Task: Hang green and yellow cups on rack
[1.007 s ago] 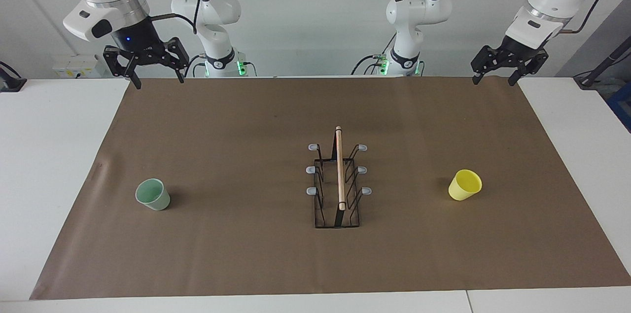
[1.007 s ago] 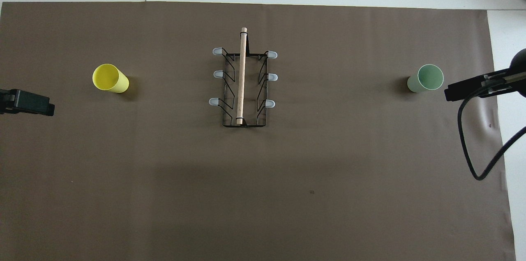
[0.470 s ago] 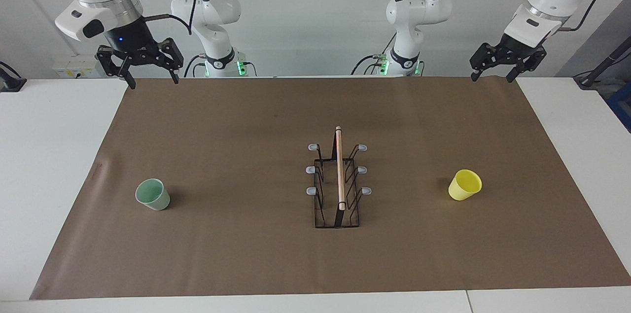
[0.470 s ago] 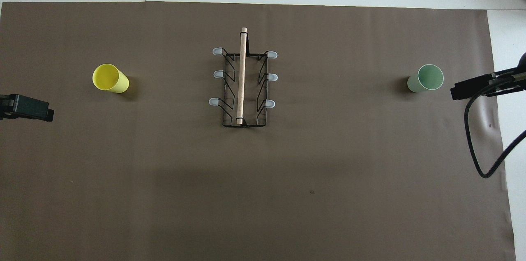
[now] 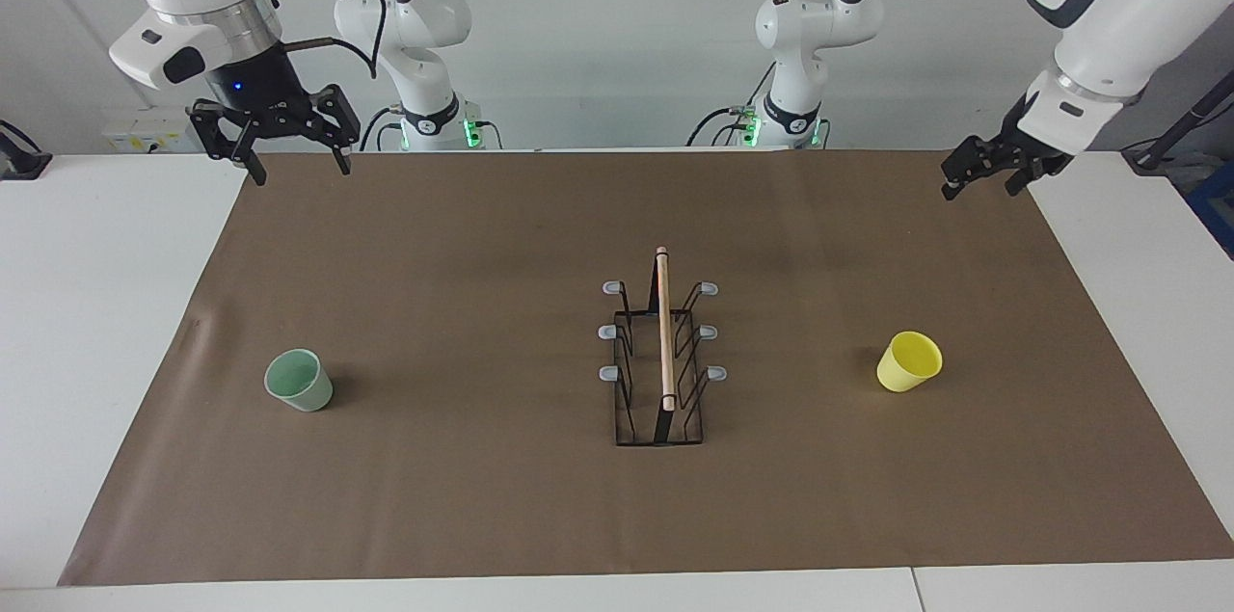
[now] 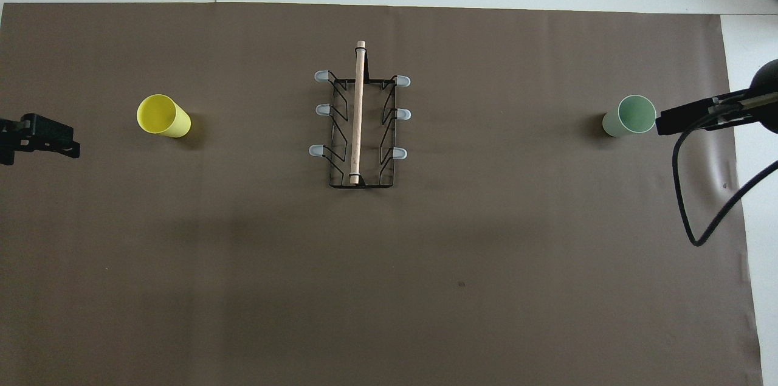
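The rack (image 5: pixel 659 361) is taken as landmark; it is set on the brown mat (image 5: pixel 482 496), roughly mid-table. Its long axis is run along the line from the robots' end to the opposite table edge, as marked by the wooden rod (image 5: pixel 664 328) on top. Three grey-tipped prongs are pointed out toward each arm's end of the table. No cup is hung on any prong.

The green cup (image 5: pixel 299 380) is stood upright on the mat, mouth up, well apart from the rack toward the right arm's end. The yellow cup (image 5: pixel 909 361) is stood the same way, well apart from the rack toward the left arm's end. Both are set about level with the rack's middle prongs.

The right gripper (image 5: pixel 296 161) is held in the air over the mat's edge at the right arm's end, well apart from the green cup; its fingers are spread and nothing is gripped. The left gripper (image 5: pixel 981 184) is held over the mat's edge at the left arm's end, well apart from the yellow cup; its fingers are also spread and empty.

In the overhead view the rack's (image 6: pixel 358 124) wire base outline and prong spacing are shown clearly, and both cup mouths (image 6: pixel 637 113) (image 6: pixel 154 113) are seen open. Only dark gripper parts are caught at that frame's edges, so finger spread is read from the facing view alone.
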{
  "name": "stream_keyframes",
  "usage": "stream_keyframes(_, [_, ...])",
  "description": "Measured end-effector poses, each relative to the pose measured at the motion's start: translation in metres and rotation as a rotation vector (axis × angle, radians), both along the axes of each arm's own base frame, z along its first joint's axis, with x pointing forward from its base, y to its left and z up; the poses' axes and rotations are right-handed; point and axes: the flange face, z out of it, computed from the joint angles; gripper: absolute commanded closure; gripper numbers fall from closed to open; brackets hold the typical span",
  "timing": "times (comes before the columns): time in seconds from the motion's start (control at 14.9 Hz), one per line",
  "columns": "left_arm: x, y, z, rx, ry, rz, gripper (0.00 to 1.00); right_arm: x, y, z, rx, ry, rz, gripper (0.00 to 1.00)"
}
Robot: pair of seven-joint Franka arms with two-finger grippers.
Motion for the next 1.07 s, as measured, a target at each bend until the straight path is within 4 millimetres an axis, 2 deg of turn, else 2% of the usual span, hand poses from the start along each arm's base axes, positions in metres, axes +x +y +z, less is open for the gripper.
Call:
stream_keyframes(0.27, [0.057, 0.036, -0.057, 0.005, 0.023, 0.063, 0.0, 0.029, 0.03, -0.047, -0.095, 0.017, 0.078, 0.0])
stream_keyframes(0.4, [0.081, 0.052, -0.079, 0.013, 0.03, 0.086, 0.0, 0.039, 0.029, -0.064, -0.185, 0.036, 0.194, 0.0])
stream_keyframes(0.54, [0.101, 0.066, -0.109, 0.013, 0.05, 0.117, 0.0, 0.053, 0.022, -0.082, -0.263, 0.054, 0.343, 0.0])
stream_keyframes(0.81, [0.121, 0.104, -0.167, -0.063, 0.051, 0.283, 0.0, 0.077, 0.019, -0.125, -0.431, 0.134, 0.628, 0.0])
stream_keyframes(0.94, [0.123, 0.108, -0.179, -0.143, 0.068, 0.424, 0.0, 0.082, 0.022, -0.137, -0.495, 0.179, 0.765, 0.0])
stream_keyframes(1.07, [0.118, 0.124, -0.191, -0.288, 0.11, 0.607, 0.0, 0.083, 0.019, -0.139, -0.529, 0.205, 0.836, 0.0])
